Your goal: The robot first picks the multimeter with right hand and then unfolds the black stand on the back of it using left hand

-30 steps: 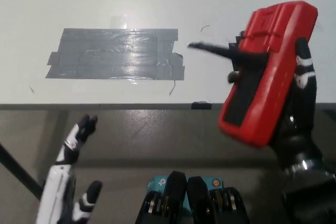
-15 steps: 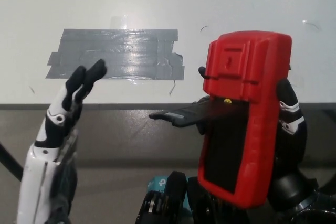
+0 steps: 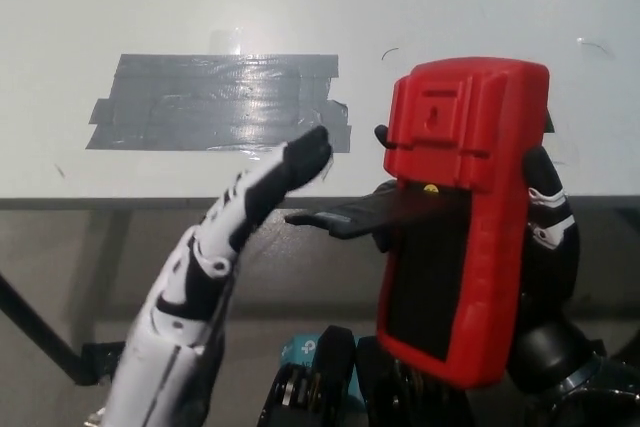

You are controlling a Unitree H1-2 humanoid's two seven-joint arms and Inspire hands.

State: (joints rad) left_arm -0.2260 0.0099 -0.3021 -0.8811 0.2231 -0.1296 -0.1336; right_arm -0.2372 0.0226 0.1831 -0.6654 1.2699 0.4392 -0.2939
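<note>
Over the table edge (image 3: 150, 203), the red multimeter (image 3: 460, 217) is held back-up and clasped by the black right hand (image 3: 548, 237), whose fingers are wrapped around its far side. The black stand (image 3: 345, 217) is seen swung out to the left, part unfolded by the look of it. The white left hand (image 3: 235, 222) is stretched toward it, fingers extended and holding nothing, fingertips just short of the stand's tip. The unfolding step is judged underway; a careful push or hook on that flap is called for next. No brand or writing can be read on the multimeter. Grey tape (image 3: 220, 102) is stuck on the table behind.
</note>
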